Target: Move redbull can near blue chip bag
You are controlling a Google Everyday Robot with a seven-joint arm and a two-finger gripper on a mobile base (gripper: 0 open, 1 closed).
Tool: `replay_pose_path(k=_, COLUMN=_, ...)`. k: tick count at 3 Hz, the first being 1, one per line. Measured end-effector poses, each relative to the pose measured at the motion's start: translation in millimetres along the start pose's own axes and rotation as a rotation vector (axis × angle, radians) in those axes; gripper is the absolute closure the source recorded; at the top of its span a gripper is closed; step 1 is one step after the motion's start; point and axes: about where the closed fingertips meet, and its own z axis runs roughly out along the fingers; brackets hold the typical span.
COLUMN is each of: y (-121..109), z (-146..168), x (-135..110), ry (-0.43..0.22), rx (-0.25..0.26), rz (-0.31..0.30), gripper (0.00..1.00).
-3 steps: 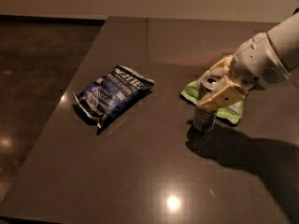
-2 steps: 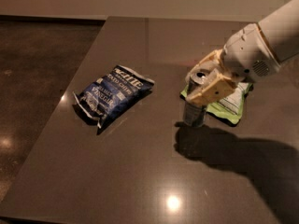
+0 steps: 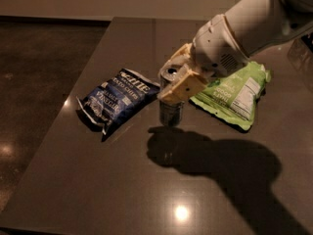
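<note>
Now: gripper (image 3: pixel 177 84) clamped on the upright redbull can (image 3: pixel 171 112), just beside the blue chip bag (image 3: pixel 117 101).
Doing it well: lower straight, set the base flat, release without tipping it onto the bag.
Surface: dark glossy table (image 3: pixel 98 190); 1 green snack bag (image 3: pixel 234 93) near the can.
Room: dim, dark floor (image 3: pixel 34 72) past the table edge.

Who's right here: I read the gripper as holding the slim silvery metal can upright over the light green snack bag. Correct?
No. The camera view shows the gripper holding the slim silvery metal can upright over the dark table, between the light green snack bag and the dark blue glossy chip bag, not over the green one.
</note>
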Motion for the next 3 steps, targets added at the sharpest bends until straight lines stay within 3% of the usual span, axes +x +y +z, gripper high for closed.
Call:
replay_pose_path(k=2, y=-5, z=48, x=-28, ry=-0.019, rx=-0.043, rz=-0.034, gripper=1.00)
replay_pose_path(k=3, y=-4, z=66, x=-35, ry=-0.019, rx=-0.057, rz=-0.045, gripper=0.84)
